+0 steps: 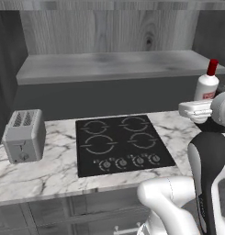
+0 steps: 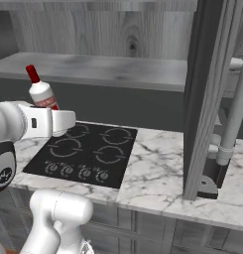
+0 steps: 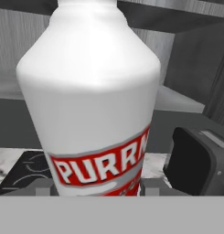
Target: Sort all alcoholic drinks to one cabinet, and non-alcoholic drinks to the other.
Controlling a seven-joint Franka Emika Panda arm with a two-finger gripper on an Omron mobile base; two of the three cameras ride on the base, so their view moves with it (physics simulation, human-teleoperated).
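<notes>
White bottle [image 3: 88,91]: cap cut off by top edge (hand view); gripper fingertips visible on either side of it.

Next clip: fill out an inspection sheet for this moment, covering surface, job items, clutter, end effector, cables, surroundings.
Surface: marble counter with a black four-ring cooktop set in it.
Job items: white bottle with red cap and red label, upright, raised off the counter.
Clutter: grey toaster on the counter left of the cooktop.
End effector: end effector closed around the white bottle's base.
Cables: nothing seen.
Surroundings: grey shelf behind the cooktop, wood-grain wall above, open cabinet door to the right.
</notes>
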